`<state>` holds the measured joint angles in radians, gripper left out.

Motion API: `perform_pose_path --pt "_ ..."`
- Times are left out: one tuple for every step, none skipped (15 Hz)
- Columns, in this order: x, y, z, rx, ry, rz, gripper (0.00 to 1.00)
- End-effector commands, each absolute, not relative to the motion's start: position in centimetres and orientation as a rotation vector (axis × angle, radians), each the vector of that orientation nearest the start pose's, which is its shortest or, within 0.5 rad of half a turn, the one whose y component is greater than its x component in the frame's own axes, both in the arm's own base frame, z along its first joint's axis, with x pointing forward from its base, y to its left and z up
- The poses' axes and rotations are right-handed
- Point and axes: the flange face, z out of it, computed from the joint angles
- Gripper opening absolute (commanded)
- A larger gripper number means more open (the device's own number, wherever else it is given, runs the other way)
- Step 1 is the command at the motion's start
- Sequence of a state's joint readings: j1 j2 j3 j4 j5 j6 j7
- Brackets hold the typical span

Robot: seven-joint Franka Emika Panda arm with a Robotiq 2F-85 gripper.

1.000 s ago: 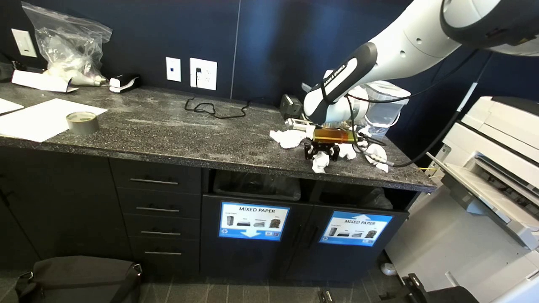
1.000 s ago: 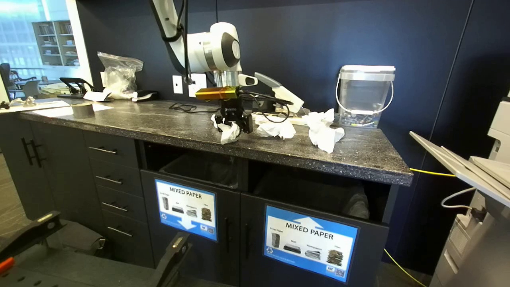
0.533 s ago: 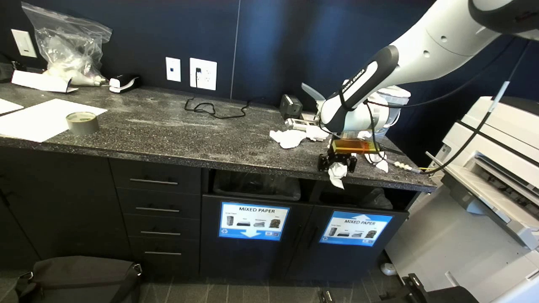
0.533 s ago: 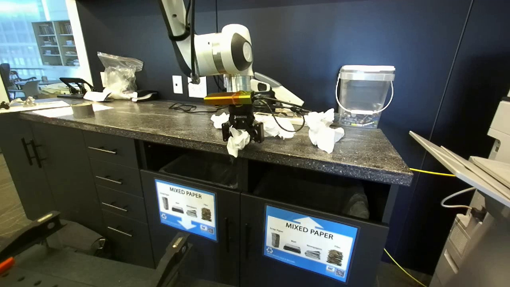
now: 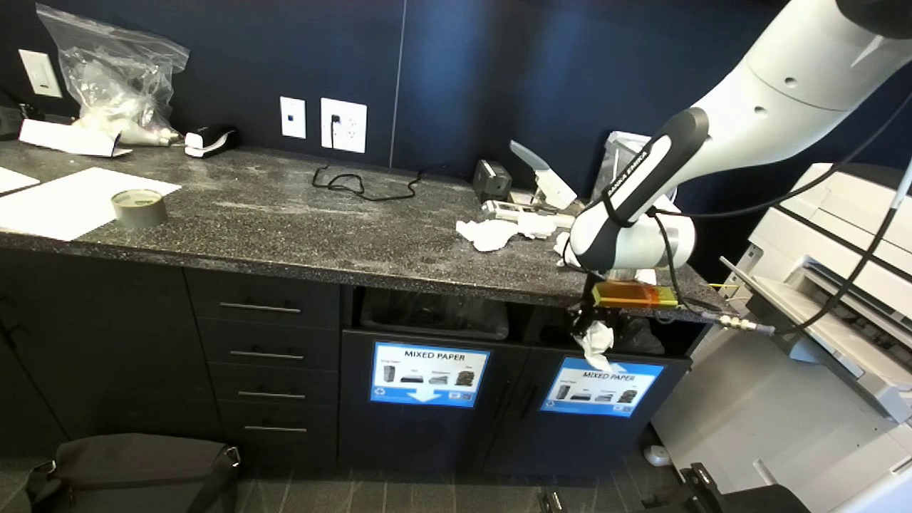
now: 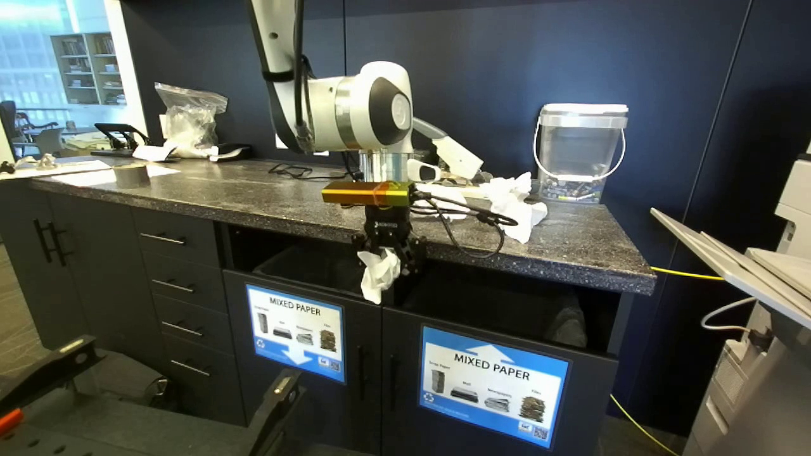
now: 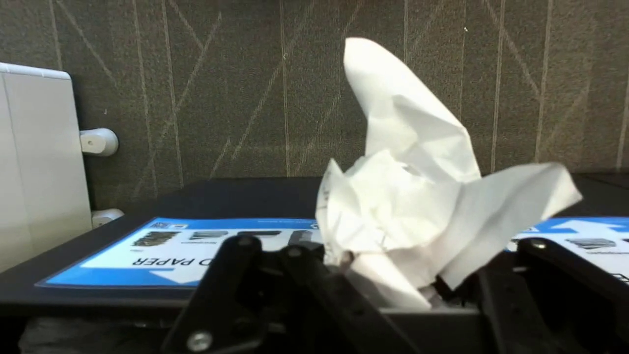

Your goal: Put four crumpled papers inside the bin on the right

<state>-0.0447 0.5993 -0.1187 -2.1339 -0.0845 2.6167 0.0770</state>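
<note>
1. In an exterior view, the gripper [image 5: 598, 328] is squeezed almost closed on a crumpled paper [image 5: 597, 345], which hangs long end down in front of the bin [image 5: 570, 434]
2. In an exterior view, the bin is behind the paper, toward the picture's right; the arm [image 6: 345, 104] bends, gripper straight down
3. In the wrist view, the paper is over the floor [image 7: 236, 98], so it probably must go back

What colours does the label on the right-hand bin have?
Blue and white, with dark lettering; the label shows best in an exterior view.
</note>
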Motion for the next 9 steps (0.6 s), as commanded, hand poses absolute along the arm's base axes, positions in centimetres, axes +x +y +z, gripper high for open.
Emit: perform_pose_path --pt "52.1 -9.7 9.9 -3.215 0.295 0.085 0.14" --pt "51.7 -9.8 9.1 -3.217 0.325 0.041 0.13" --pt "51.4 -9.9 8.4 -3.214 0.352 0.000 0.14" --pt "51.2 -9.9 7.6 -3.212 0.371 -0.035 0.14" --pt "50.9 -9.9 6.8 -3.213 0.386 -0.071 0.14" --pt "50.7 -9.8 6.0 -3.215 0.397 -0.110 0.13" --pt "50.5 -9.8 5.1 -3.213 0.406 -0.143 0.14" --pt "50.3 -9.8 4.3 -3.214 0.410 -0.171 0.13" --pt "50.2 -9.9 3.4 -3.216 0.412 -0.205 0.14"
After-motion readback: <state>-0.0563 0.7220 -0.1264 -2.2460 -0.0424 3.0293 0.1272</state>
